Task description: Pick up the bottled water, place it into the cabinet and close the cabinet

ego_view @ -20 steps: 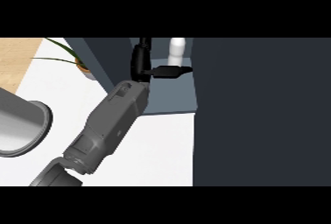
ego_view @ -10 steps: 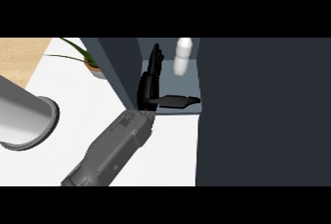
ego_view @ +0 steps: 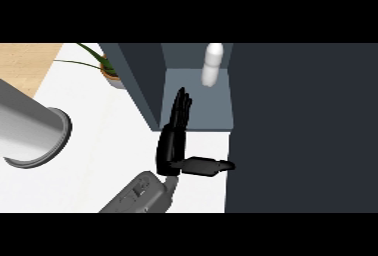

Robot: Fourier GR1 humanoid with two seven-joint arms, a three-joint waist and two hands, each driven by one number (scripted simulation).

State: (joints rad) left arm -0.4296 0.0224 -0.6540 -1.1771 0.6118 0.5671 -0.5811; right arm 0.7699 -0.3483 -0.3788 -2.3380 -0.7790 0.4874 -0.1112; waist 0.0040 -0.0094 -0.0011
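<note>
Left hand [ego_view: 174, 145]: a black hand on a grey forearm entering from the near edge, fingers straight and together, pointing away toward the far side, thumb stretched out to the right; it grasps nothing. The fingertips reach over the near lip of the dark blue-grey cabinet [ego_view: 140, 85], whose pale grey-blue shelf floor shows between a left wall and a broad dark panel on the right, probably the open door. The right hand appears nowhere in the view.

Bottled water [ego_view: 212, 65]: a slim whitish plastic bottle standing on the shelf floor, at its far right corner, well apart from the fingertips and touched by nothing. Placement thus appears done; closing the cabinet appears to be what is left of the task.

Handling, as a judgement: the bottle is likely light to moderate in weight, its wall fairly stiff yet yielding under a squeeze, smooth and so somewhat slippery, and tall enough to tip if knocked. A hold round the middle of the body, below the narrowing neck, would suit it best.

Containers: the cabinet holds only the bottle, as far as can be seen. To the far left a small terracotta pot [ego_view: 112, 78] carries a green-leaved plant. At the left edge stands a large grey metal cylinder [ego_view: 29, 132] with a flared rim; its contents cannot be seen. All rest on a white countertop [ego_view: 103, 135].
</note>
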